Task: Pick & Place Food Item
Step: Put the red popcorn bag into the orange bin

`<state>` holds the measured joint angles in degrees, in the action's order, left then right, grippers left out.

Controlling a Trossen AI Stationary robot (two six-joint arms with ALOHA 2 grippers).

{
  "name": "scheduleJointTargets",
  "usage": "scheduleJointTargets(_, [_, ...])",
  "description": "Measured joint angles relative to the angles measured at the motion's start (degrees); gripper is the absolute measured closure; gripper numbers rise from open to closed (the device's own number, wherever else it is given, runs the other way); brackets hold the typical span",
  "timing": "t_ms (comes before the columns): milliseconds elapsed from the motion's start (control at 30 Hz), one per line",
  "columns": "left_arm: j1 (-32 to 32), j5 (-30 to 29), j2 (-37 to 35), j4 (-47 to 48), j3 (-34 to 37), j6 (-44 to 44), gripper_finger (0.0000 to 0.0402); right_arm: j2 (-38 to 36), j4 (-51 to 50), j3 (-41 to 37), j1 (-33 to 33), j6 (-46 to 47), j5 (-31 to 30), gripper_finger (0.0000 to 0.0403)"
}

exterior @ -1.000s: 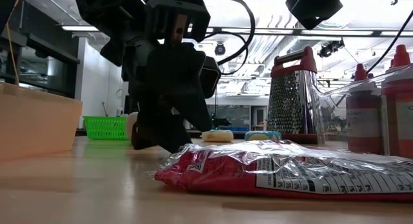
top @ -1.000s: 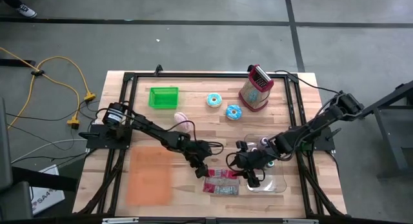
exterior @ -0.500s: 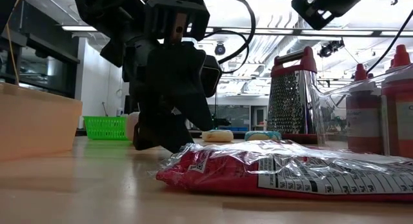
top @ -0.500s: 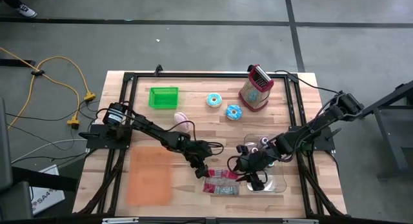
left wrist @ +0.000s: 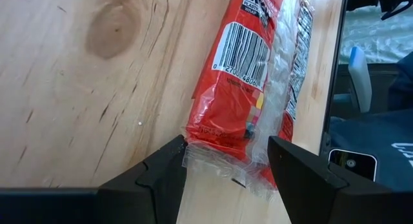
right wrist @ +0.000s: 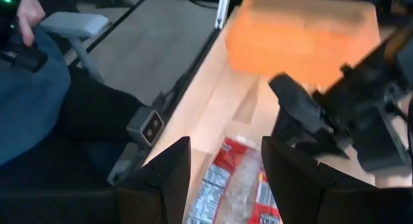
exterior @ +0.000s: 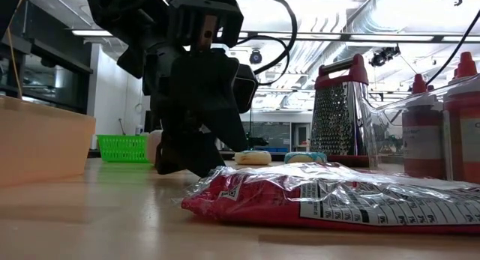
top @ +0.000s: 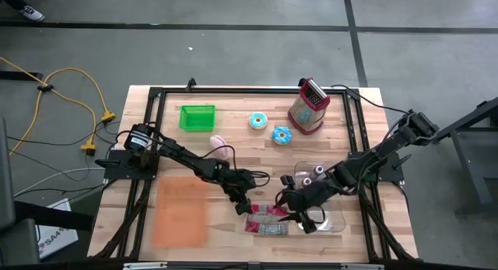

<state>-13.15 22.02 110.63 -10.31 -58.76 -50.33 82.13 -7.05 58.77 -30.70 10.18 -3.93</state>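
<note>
My right gripper (top: pixel 299 216) has risen a little and still hangs over the right end of the red snack packet (top: pixel 265 222); my left gripper (top: pixel 244 205) has not shifted.

Right fingers (right wrist: pixel 169 179): part open, nothing between them, the packet (right wrist: pixel 235 185) below and ahead.

Left fingers (left wrist: pixel 161 175): parted to a middling gap, straddling the crimped clear end of the packet (left wrist: pixel 242 88) without pinching it that I can see.

Packet lies flat on the wooden table (top: pixel 233 134), near its front edge, between my two grippers.

Writing: a barcode on a white panel, digits too small to read surely; a black logo patch cut off at the edge; low view shows a nutrition-style table (exterior: pixel 352 207) in fine print, unreadable. No brand legible.

Behind: metal grater (top: pixel 308 106), two frosted doughnuts (top: pixel 270 127), green basket (top: pixel 197 117), orange block (top: pixel 181 212).
</note>
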Motion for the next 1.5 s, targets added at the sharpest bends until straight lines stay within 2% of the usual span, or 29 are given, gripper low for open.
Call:
scheduleJointTargets(133, [0.0,-0.1,0.0,0.0,0.0,0.4,0.0193,3.8,-2.8,3.8,-1.3,-0.4,-1.6,0.0225])
scheduleJointTargets(400, [0.0,-0.1,0.0,0.0,0.0,0.5,0.0193,17.2,-20.5,19.7,-2.7,3.5,-5.0,0.0225])
scheduleJointTargets(600, [0.0,0.2,0.0,0.2,0.0,0.8,0.0193,22.1,-30.1,27.7,-3.3,8.4,-5.6,0.0225])
scheduleJointTargets(800, [0.0,0.2,0.0,0.3,0.0,1.2,0.0193,25.1,-33.2,28.0,-3.3,15.2,-4.8,0.0226])
scheduleJointTargets(900, [0.0,0.2,0.0,0.3,0.0,1.3,0.0193,27.2,-33.1,28.0,-3.3,15.6,-5.0,0.0236])
scheduleJointTargets(1167, [-0.1,0.4,0.0,0.3,0.0,1.4,0.0193,29.7,-33.4,28.0,-3.6,21.9,-3.2,0.0297])
scheduleJointTargets(1500, [-0.1,0.4,0.0,0.3,0.0,1.3,0.0193,29.7,-32.8,26.1,-5.0,25.3,-5.0,0.0379])
